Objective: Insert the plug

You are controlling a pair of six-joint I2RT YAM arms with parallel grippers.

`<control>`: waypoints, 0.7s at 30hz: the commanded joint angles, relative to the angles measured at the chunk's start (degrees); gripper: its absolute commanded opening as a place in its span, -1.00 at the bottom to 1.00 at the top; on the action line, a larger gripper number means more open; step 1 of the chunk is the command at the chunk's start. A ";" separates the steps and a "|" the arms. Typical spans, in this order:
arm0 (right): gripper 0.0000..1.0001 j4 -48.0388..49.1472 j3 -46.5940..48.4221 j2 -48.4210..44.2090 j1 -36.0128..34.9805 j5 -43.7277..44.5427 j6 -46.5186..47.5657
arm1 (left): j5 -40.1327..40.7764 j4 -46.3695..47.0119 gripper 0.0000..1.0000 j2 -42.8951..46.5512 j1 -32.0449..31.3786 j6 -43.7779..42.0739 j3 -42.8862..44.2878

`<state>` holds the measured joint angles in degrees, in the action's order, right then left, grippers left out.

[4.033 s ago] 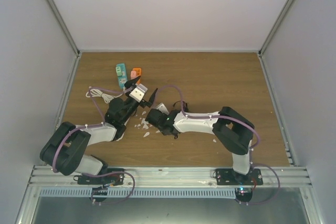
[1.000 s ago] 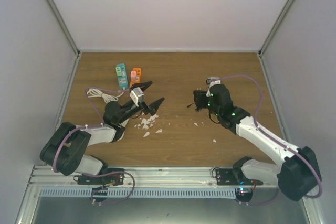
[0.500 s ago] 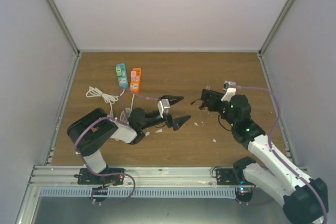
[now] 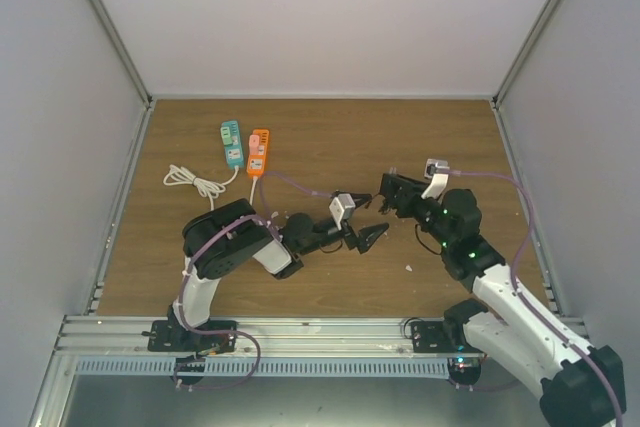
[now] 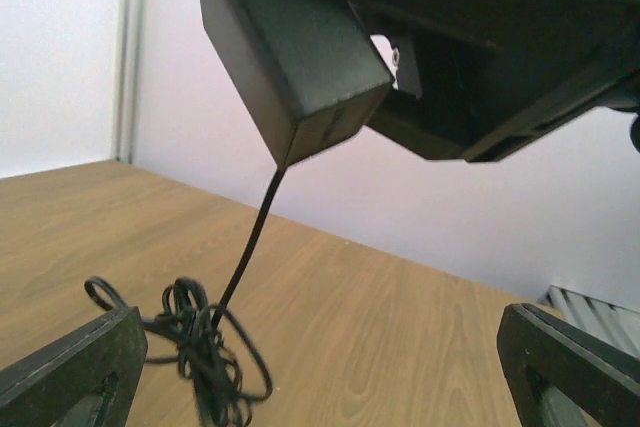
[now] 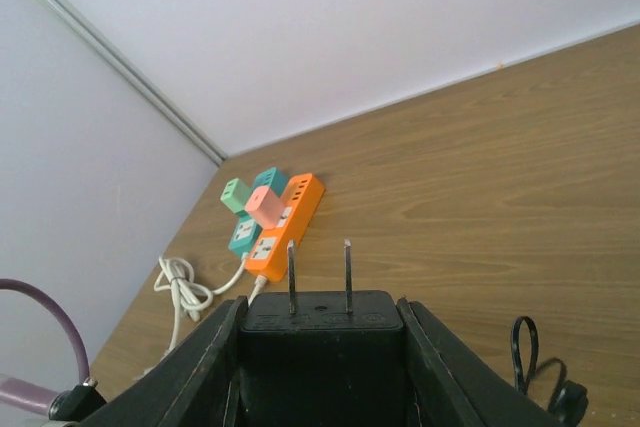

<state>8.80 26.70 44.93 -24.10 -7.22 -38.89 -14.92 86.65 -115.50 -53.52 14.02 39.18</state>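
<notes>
The plug (image 6: 320, 342) is a black adapter block with two metal prongs (image 6: 347, 272) pointing forward, and my right gripper (image 6: 320, 317) is shut on its sides. From above, that gripper (image 4: 393, 193) hovers right of the table's middle. The left wrist view shows the block (image 5: 300, 57) from below, its black cord hanging down to a tangled coil (image 5: 190, 347) in the air. My left gripper (image 4: 368, 223) is open just left of and below the plug, its fingers (image 5: 70, 377) wide apart with nothing between them. The orange power strip (image 4: 258, 152) lies left of the table's middle, toward the back.
A teal strip (image 4: 232, 144) lies beside the orange one, with a green cube plugged into the teal one and a pink (image 6: 265, 205) cube into the orange one. A white cable bundle (image 4: 195, 182) lies left of them. A small white scrap (image 4: 408, 268) is on the wood. Walls enclose the table.
My left arm has swung further right, bringing its open gripper close under the right gripper. The right gripper has moved up and to the right, still gripping the plug.
</notes>
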 commanded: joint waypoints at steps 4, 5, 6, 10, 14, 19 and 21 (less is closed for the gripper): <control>-0.70 5.02 -1.21 2.91 0.63 -3.84 -0.25 | 10.10 14.54 0.98 -0.97 -3.08 -2.11 1.43; -0.70 5.31 -1.39 2.97 0.63 -3.96 -0.30 | 10.38 15.20 0.98 -1.31 -3.21 -1.69 1.54; -0.70 5.64 -1.65 2.93 0.58 -4.04 -0.34 | 10.49 15.63 0.98 -1.62 -3.18 -0.96 1.83; -0.71 6.22 -1.81 2.70 0.59 -4.82 0.24 | 11.21 18.33 0.98 -3.58 -3.17 2.14 2.83; -0.72 6.86 -2.29 2.97 0.57 -5.57 0.63 | 12.50 19.15 0.81 -4.09 -3.17 3.62 3.28; -0.76 7.38 -2.44 3.58 0.53 -6.72 0.81 | 14.09 19.17 0.73 -4.11 -3.17 2.83 4.02; -0.77 7.30 -2.32 3.74 0.54 -6.63 0.92 | 13.47 19.17 0.71 -4.12 -3.17 2.53 4.52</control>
<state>13.69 25.06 48.23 -24.08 -12.73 -38.85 -3.07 86.85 -119.02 -56.51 16.53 42.09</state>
